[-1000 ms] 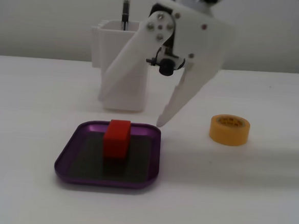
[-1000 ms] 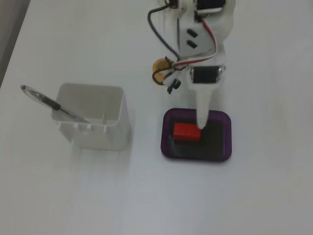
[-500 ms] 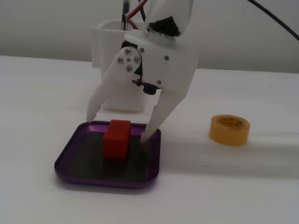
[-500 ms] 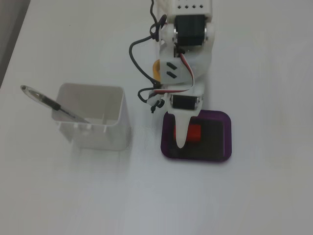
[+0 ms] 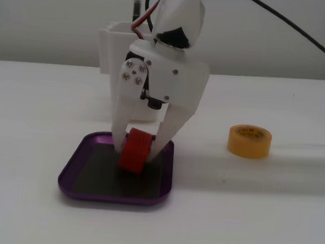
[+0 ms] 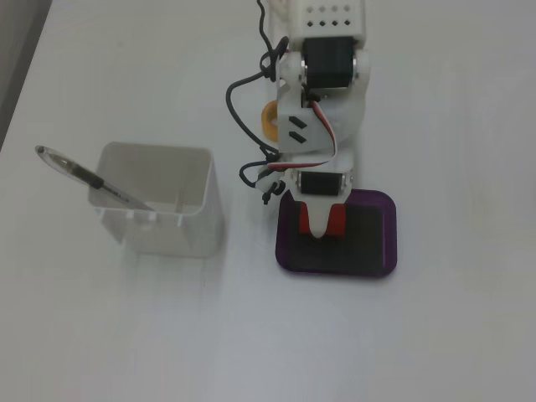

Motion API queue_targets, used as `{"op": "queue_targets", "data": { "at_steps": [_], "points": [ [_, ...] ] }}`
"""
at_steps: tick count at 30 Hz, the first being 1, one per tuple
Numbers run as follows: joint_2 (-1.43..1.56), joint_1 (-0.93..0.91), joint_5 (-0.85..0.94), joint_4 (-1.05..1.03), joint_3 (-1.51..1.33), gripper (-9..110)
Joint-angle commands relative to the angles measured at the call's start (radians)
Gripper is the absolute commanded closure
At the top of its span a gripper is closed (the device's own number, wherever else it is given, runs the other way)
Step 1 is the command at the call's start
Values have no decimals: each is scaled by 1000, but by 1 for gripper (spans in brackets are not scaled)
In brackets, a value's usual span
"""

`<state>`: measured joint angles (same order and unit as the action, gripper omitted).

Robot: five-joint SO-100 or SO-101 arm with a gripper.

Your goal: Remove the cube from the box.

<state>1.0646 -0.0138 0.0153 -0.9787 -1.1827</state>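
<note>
The red cube (image 5: 134, 151) sits between my gripper's (image 5: 139, 149) two white fingers, over the dark bottom of the purple box (image 5: 90, 192). The fingers close on both its sides, and its lower edge looks at or just above the box's floor. In the other fixed view, from above, the cube (image 6: 319, 220) shows red on both sides of the gripper (image 6: 318, 233) inside the purple box (image 6: 377, 268). The arm reaches down from the top of that view and hides most of the cube.
A yellow tape roll (image 5: 249, 141) lies on the white table right of the box; in the view from above it (image 6: 270, 120) peeks out behind the arm. A tall white container (image 6: 163, 201) with a pen (image 6: 92, 181) stands behind the box.
</note>
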Motion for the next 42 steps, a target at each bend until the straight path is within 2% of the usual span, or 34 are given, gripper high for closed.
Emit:
{"op": "queue_targets", "data": {
  "at_steps": [1,4,14,18,22,25,33,42],
  "points": [
    [25,9,6,0,31,102],
    [72,11,-3,-28,92,102],
    [373,28,-3,-330,199,102],
    [522,69,6,-419,112,102],
    [675,127,6,-422,-84,102],
    [775,158,-3,-333,-288,102],
    [942,155,8,67,-862,102],
    [965,97,5,322,-1098,102]
  ]
}}
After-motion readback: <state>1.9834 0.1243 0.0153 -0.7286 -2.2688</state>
